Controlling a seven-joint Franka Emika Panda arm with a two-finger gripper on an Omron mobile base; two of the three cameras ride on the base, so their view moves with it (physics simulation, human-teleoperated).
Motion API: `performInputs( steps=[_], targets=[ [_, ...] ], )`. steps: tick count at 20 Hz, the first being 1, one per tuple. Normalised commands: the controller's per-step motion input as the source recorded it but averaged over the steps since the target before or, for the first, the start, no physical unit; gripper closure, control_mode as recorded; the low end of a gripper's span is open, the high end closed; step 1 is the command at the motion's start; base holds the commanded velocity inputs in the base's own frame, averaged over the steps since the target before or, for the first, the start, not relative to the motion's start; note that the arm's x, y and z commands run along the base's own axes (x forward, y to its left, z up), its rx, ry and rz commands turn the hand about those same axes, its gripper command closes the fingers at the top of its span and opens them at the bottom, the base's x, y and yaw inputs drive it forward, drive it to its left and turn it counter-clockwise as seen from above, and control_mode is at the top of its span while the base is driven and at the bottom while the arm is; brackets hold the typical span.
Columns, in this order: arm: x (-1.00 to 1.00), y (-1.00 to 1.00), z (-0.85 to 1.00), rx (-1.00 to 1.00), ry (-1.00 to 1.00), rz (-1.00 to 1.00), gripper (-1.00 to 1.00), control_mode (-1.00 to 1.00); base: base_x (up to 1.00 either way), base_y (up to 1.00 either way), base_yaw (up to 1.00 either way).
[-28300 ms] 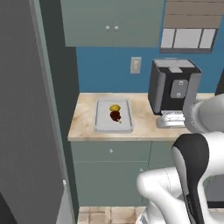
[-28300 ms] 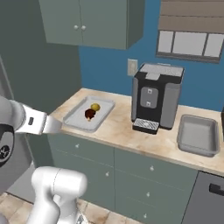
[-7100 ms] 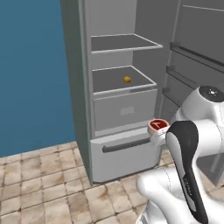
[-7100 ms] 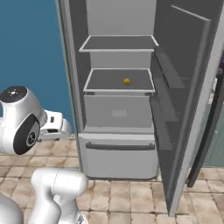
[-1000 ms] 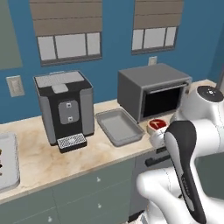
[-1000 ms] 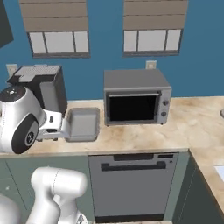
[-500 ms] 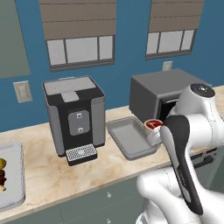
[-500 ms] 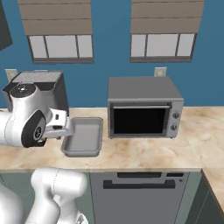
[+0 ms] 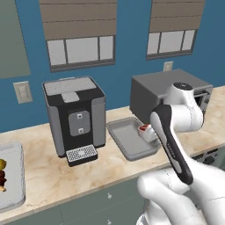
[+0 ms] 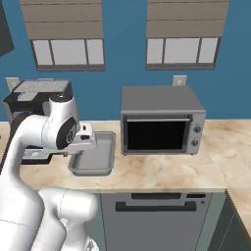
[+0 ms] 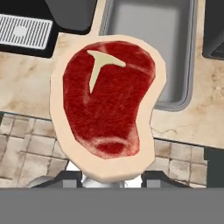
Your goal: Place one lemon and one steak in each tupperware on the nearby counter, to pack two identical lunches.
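Fingers: the two dark fingers (image 11: 112,178) of the white arm are clamped on the lower edge of the steak, one tip at each side of it in the hand view.
Steak: a flat slab of raw red meat with a pale fat rim and a T-shaped bone mark (image 11: 107,103); it is held up in the air, with the front edge of the surface and the near end of a tray beyond it. In the left base view it shows as a small red and white piece (image 9: 144,129) at the right rim of that tray.
Near tray: a shallow grey rectangular tupperware with rounded corners (image 9: 127,140), lying on the surface between the coffee machine and the toaster oven; nothing lies in the part that can be seen.
Surface: a long beige marbled stone worktop (image 10: 162,174) over grey-green cabinet fronts.
Coffee machine: a black and silver box with a drip grille (image 9: 75,118), just left of the near tray.
Toaster oven: a boxy grey oven with a dark glass door (image 10: 161,120), just right of the near tray.
Far tray: a second grey tupperware (image 9: 13,193) at the left edge of the left base view, well apart from the first; a small yellow lemon (image 9: 2,164) lies in it above a dark red piece.
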Motion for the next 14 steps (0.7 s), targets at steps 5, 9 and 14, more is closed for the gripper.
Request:
performInputs(
  steps=[5, 9, 14],
  targets=[
    [0.85, 0.00, -0.52, 0.00, 0.02, 0.00, 1.00, -1.00, 0.00, 0.00, 0.00],
    [0.69, 0.00, -0.50, 0.00, 0.00, 0.00, 1.00, -1.00, 0.00, 0.00, 0.00],
    [0.67, 0.08, -0.45, 0.00, 0.00, 0.00, 1.00, -1.00, 0.00, 0.00, 0.00]
  ],
)
